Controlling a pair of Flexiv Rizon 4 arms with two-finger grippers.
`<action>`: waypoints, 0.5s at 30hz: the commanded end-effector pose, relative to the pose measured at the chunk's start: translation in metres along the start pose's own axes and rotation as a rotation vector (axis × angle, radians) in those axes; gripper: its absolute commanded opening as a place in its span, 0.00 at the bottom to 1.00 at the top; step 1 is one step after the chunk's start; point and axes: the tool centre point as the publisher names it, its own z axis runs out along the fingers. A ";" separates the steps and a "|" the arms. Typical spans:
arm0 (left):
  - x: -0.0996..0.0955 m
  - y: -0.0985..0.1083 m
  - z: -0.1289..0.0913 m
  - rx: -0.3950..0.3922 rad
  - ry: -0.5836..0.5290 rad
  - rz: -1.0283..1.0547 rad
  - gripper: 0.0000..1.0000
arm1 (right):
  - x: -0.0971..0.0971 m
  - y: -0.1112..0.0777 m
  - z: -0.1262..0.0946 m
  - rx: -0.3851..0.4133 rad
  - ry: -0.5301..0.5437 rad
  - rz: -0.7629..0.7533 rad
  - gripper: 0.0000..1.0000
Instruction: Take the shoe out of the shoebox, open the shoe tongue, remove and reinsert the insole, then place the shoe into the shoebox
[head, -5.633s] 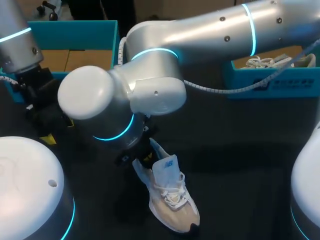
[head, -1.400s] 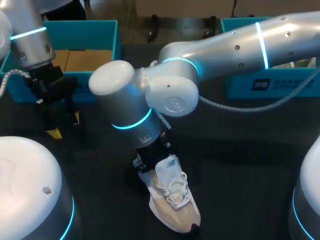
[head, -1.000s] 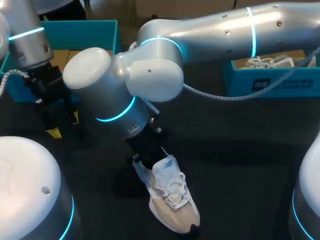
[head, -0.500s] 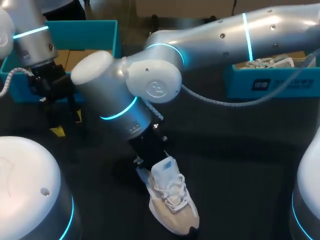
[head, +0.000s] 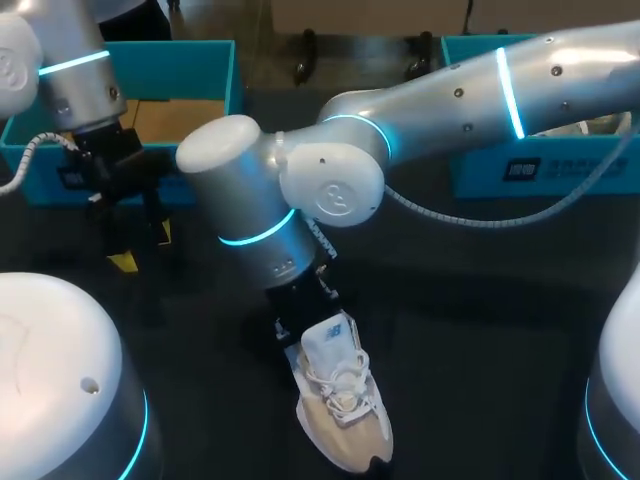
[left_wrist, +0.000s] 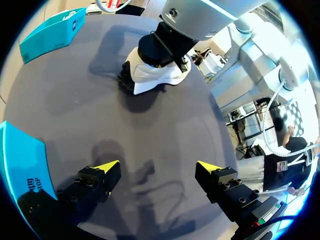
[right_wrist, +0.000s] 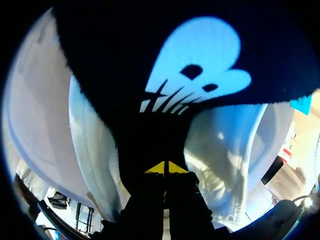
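A white and beige sneaker lies on the dark table, toe toward the front edge. My right arm reaches across from the right, and its gripper is pushed down into the shoe's heel opening. In the right wrist view the right gripper is shut, yellow tips together against the dark insole with its pale blue logo, white lining on both sides. Whether it pinches the insole I cannot tell. My left gripper hangs open and empty over the table's left. The left gripper sees the shoe ahead.
A teal shoebox stands at the back left, just behind my left arm. A second teal box stands at the back right, with a pale shoe showing in it. My right arm's big wrist housing hangs over the table's middle.
My right arm's wrist housing has swung right while its gripper stayed in the shoe. The shoe has barely shifted. My left gripper has drifted slightly right.
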 end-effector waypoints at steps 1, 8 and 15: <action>0.004 0.002 0.000 0.002 -0.005 -0.002 1.00 | -0.005 0.001 -0.014 -0.017 -0.027 0.010 0.00; 0.007 0.007 0.000 0.017 -0.010 -0.004 1.00 | -0.008 -0.004 -0.049 -0.089 -0.074 -0.002 0.00; 0.010 0.012 0.001 0.026 -0.011 -0.009 1.00 | -0.008 0.011 -0.061 -0.215 -0.063 -0.016 0.00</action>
